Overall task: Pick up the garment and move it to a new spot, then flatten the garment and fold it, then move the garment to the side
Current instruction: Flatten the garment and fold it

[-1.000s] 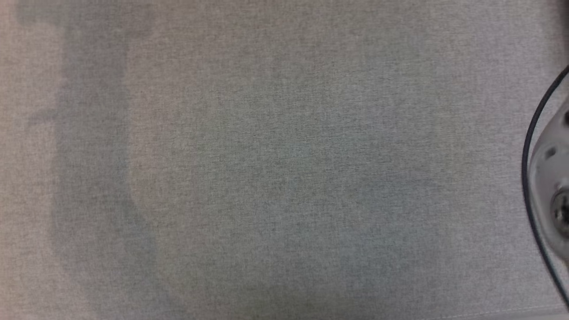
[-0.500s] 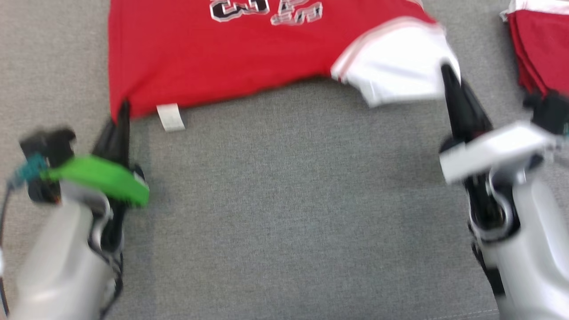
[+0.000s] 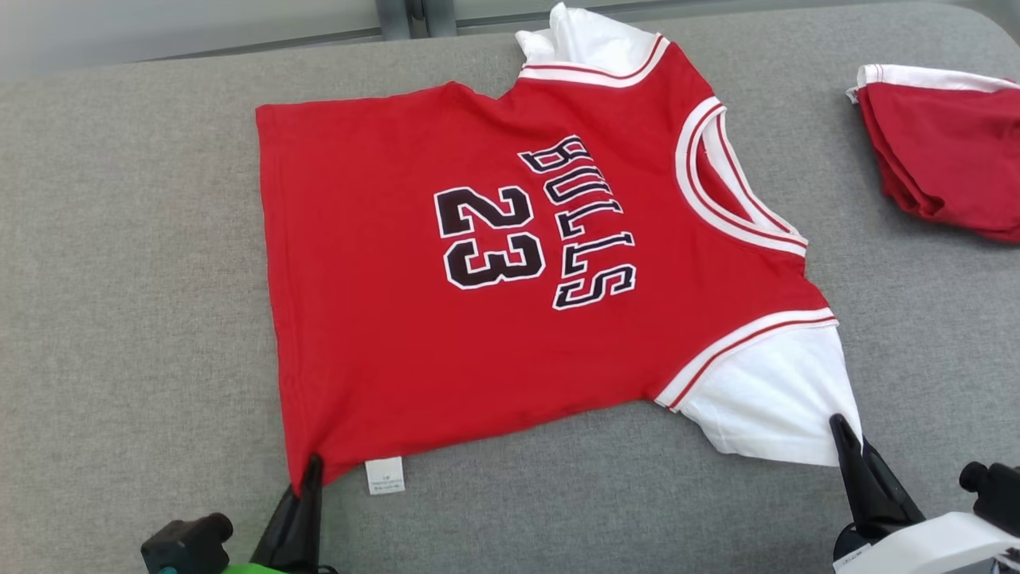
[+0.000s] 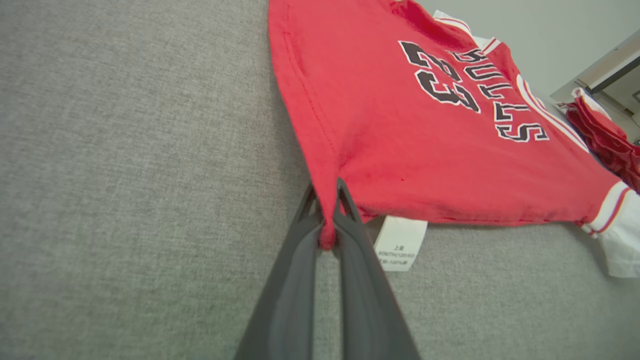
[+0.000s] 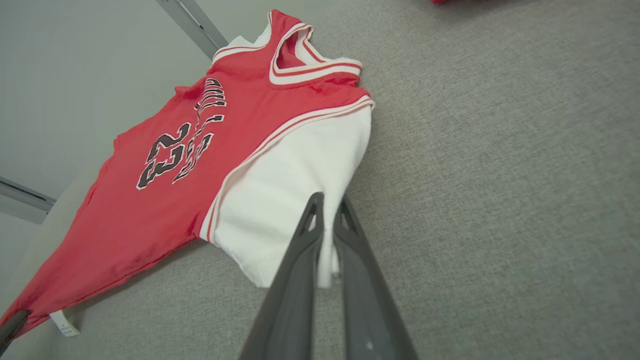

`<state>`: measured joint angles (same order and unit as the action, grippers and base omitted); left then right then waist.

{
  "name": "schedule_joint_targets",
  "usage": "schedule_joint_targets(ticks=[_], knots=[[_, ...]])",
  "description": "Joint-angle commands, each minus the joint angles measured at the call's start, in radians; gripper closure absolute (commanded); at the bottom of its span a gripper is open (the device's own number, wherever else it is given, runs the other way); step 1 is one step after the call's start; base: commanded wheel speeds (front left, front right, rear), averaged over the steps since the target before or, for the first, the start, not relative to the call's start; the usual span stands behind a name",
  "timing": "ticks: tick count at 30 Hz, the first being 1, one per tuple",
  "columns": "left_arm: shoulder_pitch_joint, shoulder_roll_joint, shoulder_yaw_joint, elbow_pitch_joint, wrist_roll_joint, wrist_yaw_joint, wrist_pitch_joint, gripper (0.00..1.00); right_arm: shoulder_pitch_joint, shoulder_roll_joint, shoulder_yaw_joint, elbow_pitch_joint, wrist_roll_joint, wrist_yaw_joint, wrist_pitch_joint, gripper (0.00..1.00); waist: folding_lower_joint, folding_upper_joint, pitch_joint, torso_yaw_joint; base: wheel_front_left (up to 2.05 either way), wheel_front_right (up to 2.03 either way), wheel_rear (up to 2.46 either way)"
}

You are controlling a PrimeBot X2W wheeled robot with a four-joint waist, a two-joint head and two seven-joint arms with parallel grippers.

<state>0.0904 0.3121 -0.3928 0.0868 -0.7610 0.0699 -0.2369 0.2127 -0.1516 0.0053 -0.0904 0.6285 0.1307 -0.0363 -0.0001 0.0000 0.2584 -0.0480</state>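
Note:
The garment [image 3: 494, 263] is a red jersey with white sleeves and "BULLS 23" on it, spread mostly flat on the grey cloth table [image 3: 127, 279]. My left gripper [image 3: 312, 466] is shut on its near left hem corner, and the left wrist view shows red cloth [image 4: 400, 125] pinched between the dark fingers [image 4: 300, 280]. My right gripper [image 3: 838, 426] is shut on the edge of the near white sleeve [image 5: 280, 200], which bunches between its fingers [image 5: 360, 280]. A white care label [image 3: 385, 475] sticks out beside the left gripper.
A second red and white garment [image 3: 944, 151] lies folded at the table's far right. The table's rounded far edge [image 3: 199, 60] meets a pale wall. Bare grey cloth stretches to the left of the jersey and along the near side.
The head camera has swung, so the view went from bare grey cloth to the whole jersey. Both grippers grip the same hem corner and sleeve as half a second ago.

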Motion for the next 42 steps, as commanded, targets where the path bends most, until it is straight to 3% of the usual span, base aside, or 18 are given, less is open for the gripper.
schedule_joint_targets(ticks=[1, 4, 6, 11, 13, 20, 27, 28, 29, 30, 31, 32, 33, 34, 42], knots=[[0.017, 0.020, -0.004, -0.048, -0.014, 0.012, 0.032, 1.00, -0.009, -0.013, -0.002, -0.023, -0.010, 0.000, 0.017, 1.00, 0.0001, 0.0000, 0.013, 0.003, 0.00, 0.00, 0.00], [0.013, 0.024, -0.004, -0.139, -0.064, 0.012, 0.113, 1.00, -0.049, -0.034, -0.007, -0.047, -0.033, 0.000, 0.073, 1.00, 0.0001, 0.0000, 0.021, 0.014, 0.00, 0.00, 0.00], [-0.030, 0.065, -0.004, -0.174, -0.065, 0.021, 0.180, 1.00, -0.089, -0.057, -0.006, -0.059, -0.053, 0.000, 0.130, 1.00, 0.0001, 0.0000, 0.023, 0.022, 0.00, 0.00, 0.00], [-0.150, 0.105, 0.013, -0.241, -0.108, 0.026, 0.317, 1.00, -0.227, -0.100, -0.007, -0.089, -0.079, 0.000, 0.275, 1.00, 0.0001, 0.0000, 0.034, 0.041, 0.00, 0.00, 0.00], [-0.201, 0.098, 0.027, -0.250, -0.149, 0.028, 0.359, 1.00, -0.285, -0.103, -0.011, -0.082, -0.087, 0.000, 0.331, 1.00, 0.0001, 0.0000, 0.042, 0.048, 0.00, 0.00, 0.00], [-0.415, 0.105, -0.002, -0.112, -0.132, 0.038, 0.493, 1.00, -0.492, -0.126, 0.004, 0.009, -0.158, 0.000, 0.466, 1.00, 0.0001, 0.0000, 0.097, 0.074, 0.00, 0.00, 0.00], [-0.543, 0.106, -0.025, 0.023, -0.122, 0.033, 0.564, 1.00, -0.647, -0.119, 0.024, 0.123, -0.199, 0.000, 0.482, 1.00, 0.0001, 0.0000, 0.148, 0.077, 0.00, 0.00, 0.00], [-0.556, 0.103, -0.026, 0.039, -0.130, 0.032, 0.572, 1.00, -0.666, -0.119, 0.026, 0.140, -0.210, 0.000, 0.472, 0.88, 0.0001, 0.0000, 0.155, 0.077, 0.00, 0.00, 0.00], [-0.565, 0.101, -0.024, 0.050, -0.134, 0.032, 0.576, 0.85, -0.681, -0.116, 0.028, 0.154, -0.214, 0.000, 0.466, 0.79, 0.0001, 0.0000, 0.160, 0.078, 0.00, 0.00, 0.00], [-0.575, 0.102, -0.022, 0.064, -0.130, 0.031, 0.572, 0.58, -0.694, -0.111, 0.032, 0.172, -0.220, 0.000, 0.458, 0.68, 0.0001, 0.0000, 0.165, 0.079, 0.00, 0.00, 0.00], [-0.579, 0.103, -0.022, 0.077, -0.129, 0.030, 0.575, 0.52, -0.705, -0.111, 0.029, 0.183, -0.227, 0.000, 0.443, 0.62, 0.0001, 0.0000, 0.168, 0.079, 0.00, 0.00, 0.00], [-0.584, 0.103, -0.025, 0.090, -0.129, 0.028, 0.577, 0.58, -0.719, -0.110, 0.022, 0.201, -0.237, 0.000, 0.426, 0.52, 0.0001, 0.0000, 0.171, 0.080, 0.00, 0.00, 0.00], [-0.588, 0.102, -0.025, 0.097, -0.130, 0.024, 0.575, 0.57, -0.729, -0.111, 0.027, 0.212, -0.241, 0.000, 0.412, 0.09, 0.0001, 0.0000, 0.173, 0.080, 0.00, 0.00, 0.00], [-0.595, 0.099, -0.021, 0.104, -0.127, 0.023, 0.563, 0.02, -0.738, -0.107, 0.023, 0.227, -0.247, 0.000, 0.395, 0.00, 0.0001, 0.0000, 0.174, 0.081, 0.00, 0.00, 0.00], [-0.519, 0.107, 0.010, 0.056, -0.128, 0.029, 0.479, 0.00, -0.720, -0.108, 0.026, 0.230, -0.245, 0.000, 0.302, 0.00, 0.0001, 0.0000, 0.148, 0.070, 0.00, 0.00, 0.00]])
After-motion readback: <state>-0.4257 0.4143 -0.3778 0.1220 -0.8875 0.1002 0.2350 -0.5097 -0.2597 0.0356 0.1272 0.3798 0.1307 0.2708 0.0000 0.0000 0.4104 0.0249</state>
